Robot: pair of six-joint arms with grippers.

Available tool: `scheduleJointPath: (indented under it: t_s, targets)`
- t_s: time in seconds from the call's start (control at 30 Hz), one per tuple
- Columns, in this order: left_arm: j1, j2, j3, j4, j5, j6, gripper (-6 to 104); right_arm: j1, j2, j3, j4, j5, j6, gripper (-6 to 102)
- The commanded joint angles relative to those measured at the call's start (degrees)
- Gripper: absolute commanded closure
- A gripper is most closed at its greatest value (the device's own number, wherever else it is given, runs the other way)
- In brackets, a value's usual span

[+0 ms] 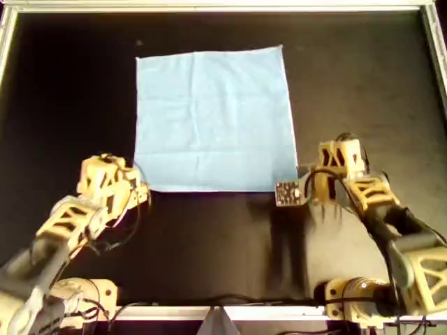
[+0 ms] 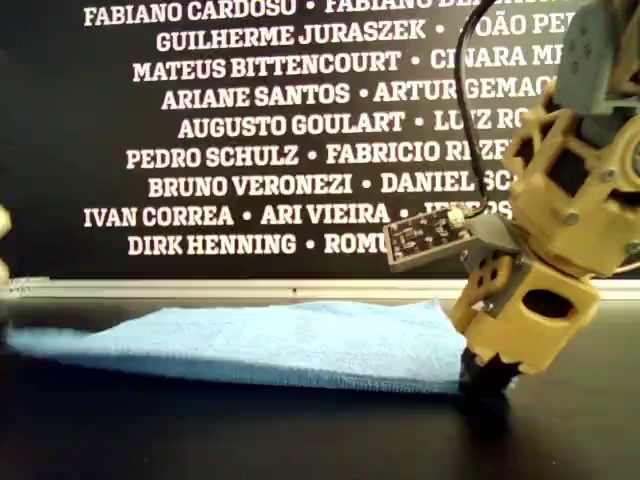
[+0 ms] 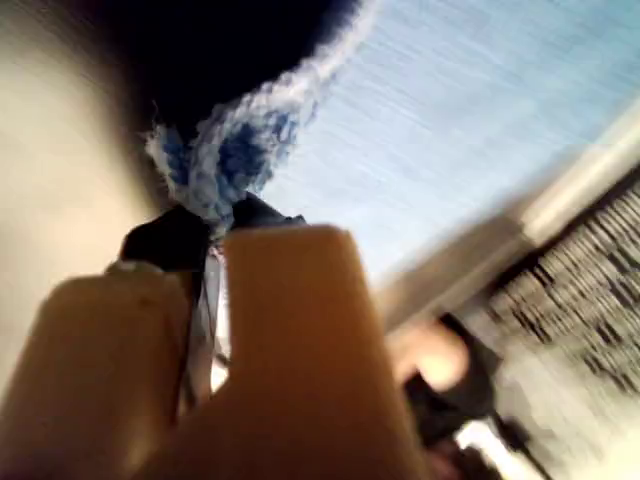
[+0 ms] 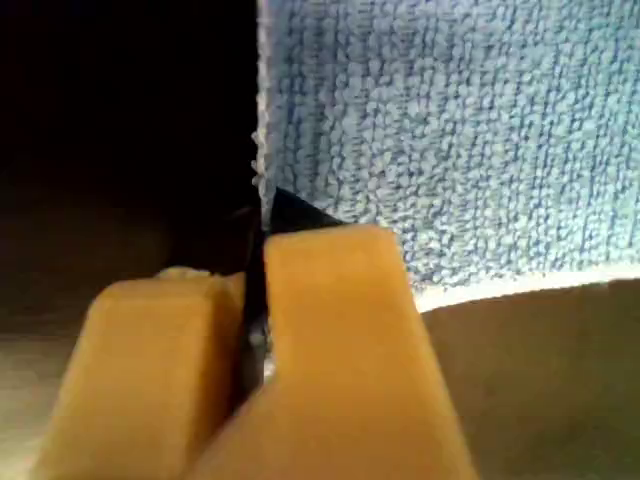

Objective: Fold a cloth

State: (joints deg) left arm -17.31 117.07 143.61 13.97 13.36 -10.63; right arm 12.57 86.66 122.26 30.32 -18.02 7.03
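The light-blue cloth (image 1: 213, 115) lies spread flat on the black table, square to the overhead view. My left gripper (image 1: 140, 187) is at its near corner on the overhead view's left. In the left wrist view that corner (image 3: 215, 165) is bunched up at the shut fingertips of the left gripper (image 3: 210, 240). My right gripper (image 1: 305, 181) is at the near corner on the overhead view's right. Its jaws stand shut along the cloth's edge (image 4: 262, 150), with a black pad (image 4: 300, 215) on the cloth (image 4: 450, 130). In the exterior view the right gripper (image 2: 487, 378) pinches the cloth's (image 2: 290, 340) corner.
An aluminium rail (image 1: 223, 7) frames the black table (image 1: 70, 84). A black banner (image 2: 250, 130) with white names stands behind the table in the exterior view. A small circuit board (image 1: 288, 193) sticks out from the right wrist. Both arm bases (image 1: 356, 300) sit at the overhead view's bottom edge.
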Motion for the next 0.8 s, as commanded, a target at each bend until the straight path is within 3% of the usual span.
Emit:
scheduleJointPath:
  t_s: [0.0,0.4,0.77]
  targets:
    - [-0.6,4.4,-0.9,0.0,0.0,0.3,99,-0.4,5.7,0.3,-1.4,-0.1,0.0,96]
    - [-0.3,5.4,-8.1,-1.2,-0.8,0.3,99,-0.3,4.6,-11.6,-2.6,0.5,0.0,96]
    - [4.9,-6.6,-25.1,-1.3,-0.8,0.3,99,-0.1,1.9,-23.7,-3.0,0.6,-0.35,96]
